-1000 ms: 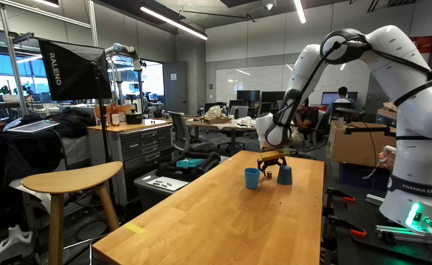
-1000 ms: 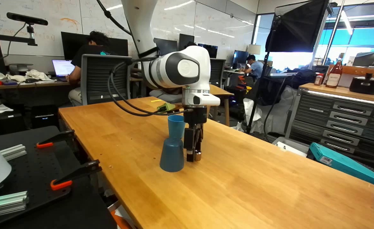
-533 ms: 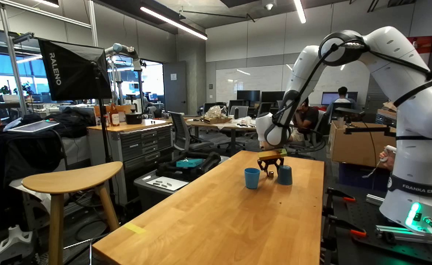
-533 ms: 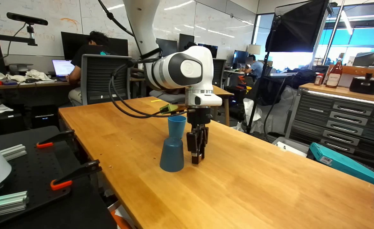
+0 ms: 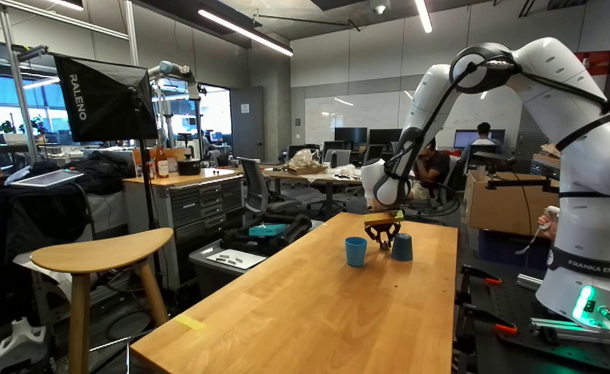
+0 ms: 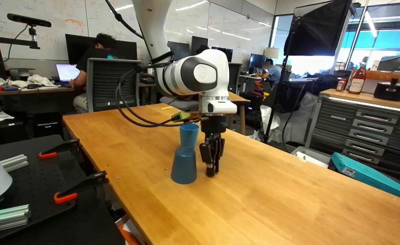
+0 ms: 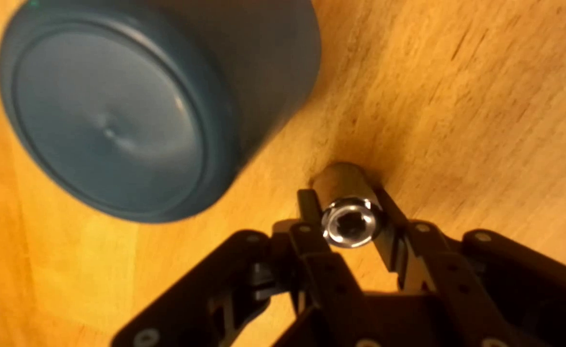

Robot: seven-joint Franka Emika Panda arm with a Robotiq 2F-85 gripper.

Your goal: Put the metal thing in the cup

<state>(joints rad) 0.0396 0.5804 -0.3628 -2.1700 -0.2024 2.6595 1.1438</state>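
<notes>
In the wrist view a small shiny metal cylinder, the metal thing point(image 7: 344, 184), stands upright on the table with its hollow end facing up. My gripper point(image 7: 346, 207) has its dark fingers against both sides of it. The fingertips are close to the tabletop; in one exterior view they hide most or all of the metal thing, with the gripper point(image 5: 384, 244) pointing down. The bright blue cup point(image 5: 356, 252) stands upright with its mouth up, a short way from the gripper. In an exterior view that cup point(image 6: 188, 136) appears behind the darker one.
A darker blue-grey cup point(image 7: 109, 130) stands upside down close beside the gripper; an exterior view also shows this darker cup point(image 6: 184, 166). All stand on a long wooden table point(image 5: 336, 311). Black clamps point(image 6: 84, 185) grip the table edge on the robot's side.
The jaws have closed from wide apart onto the metal thing. The gripper has shifted slightly, and the metal thing has moved a little toward the darker cup. Both cups have stayed in place.
</notes>
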